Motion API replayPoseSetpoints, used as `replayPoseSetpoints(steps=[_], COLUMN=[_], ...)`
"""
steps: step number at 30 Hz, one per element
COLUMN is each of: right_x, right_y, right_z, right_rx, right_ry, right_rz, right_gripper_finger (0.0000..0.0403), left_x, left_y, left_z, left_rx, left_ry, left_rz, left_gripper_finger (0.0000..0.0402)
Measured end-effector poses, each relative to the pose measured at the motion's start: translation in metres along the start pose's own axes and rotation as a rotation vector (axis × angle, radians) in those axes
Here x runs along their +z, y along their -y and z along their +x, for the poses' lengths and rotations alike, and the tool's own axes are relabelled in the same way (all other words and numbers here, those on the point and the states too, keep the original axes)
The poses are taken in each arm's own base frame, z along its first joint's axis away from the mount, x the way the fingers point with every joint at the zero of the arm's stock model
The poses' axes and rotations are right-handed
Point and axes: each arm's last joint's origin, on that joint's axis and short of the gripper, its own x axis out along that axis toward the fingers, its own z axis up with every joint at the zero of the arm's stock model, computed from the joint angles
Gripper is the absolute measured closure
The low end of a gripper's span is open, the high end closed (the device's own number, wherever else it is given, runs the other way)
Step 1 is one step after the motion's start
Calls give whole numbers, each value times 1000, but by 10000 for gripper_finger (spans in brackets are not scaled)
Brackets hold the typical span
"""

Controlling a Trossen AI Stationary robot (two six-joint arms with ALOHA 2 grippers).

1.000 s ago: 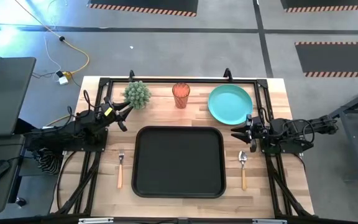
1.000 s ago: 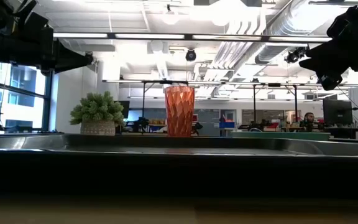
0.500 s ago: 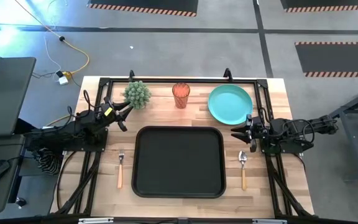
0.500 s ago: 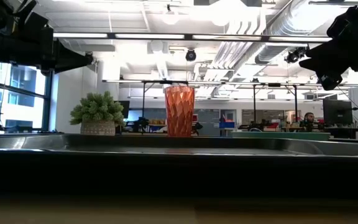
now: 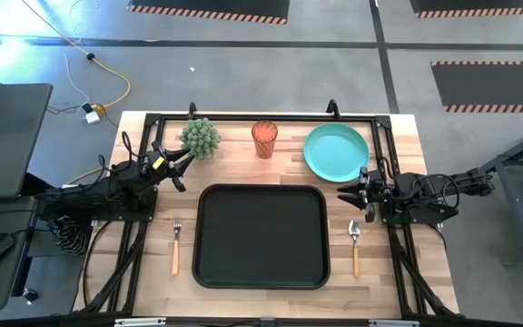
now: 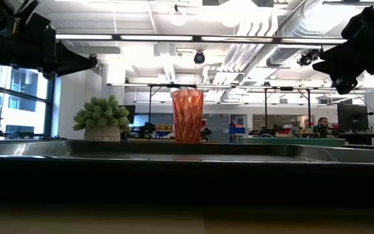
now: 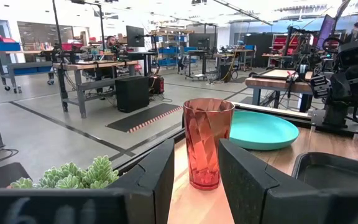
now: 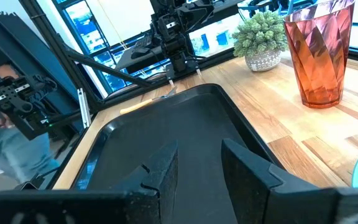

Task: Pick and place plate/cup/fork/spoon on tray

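Observation:
The black tray [image 5: 261, 234] lies flat at the table's middle near side. The teal plate [image 5: 336, 151] lies flat at the far right, and the red-orange cup [image 5: 264, 138] stands upright at the far middle. The fork [image 5: 176, 245] lies left of the tray, the spoon [image 5: 355, 245] right of it. My left gripper [image 5: 185, 163] hovers open at the left edge, above the table near a potted plant, fingers [image 7: 194, 180] level and apart. My right gripper [image 5: 345, 195] hovers open at the right edge, between plate and spoon, with nothing between its fingers [image 8: 197, 168].
A spiky green potted plant [image 5: 201, 137] stands at the far left, close to my left gripper. A black metal frame [image 5: 261, 117] runs along the table's far edge and both sides. Bare wood shows between tray and far items.

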Motion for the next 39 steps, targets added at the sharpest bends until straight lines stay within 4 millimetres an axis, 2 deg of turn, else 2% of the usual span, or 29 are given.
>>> replayPoseSetpoints(steps=[39], right_x=[0], right_y=[0], right_z=[0], right_rx=[0], right_ry=[0], right_rz=[0], right_gripper_finger=[288], left_x=[0], left_y=[0], left_z=[0], left_rx=[9], left_ry=[0], left_rz=[-2], left_gripper_finger=[286])
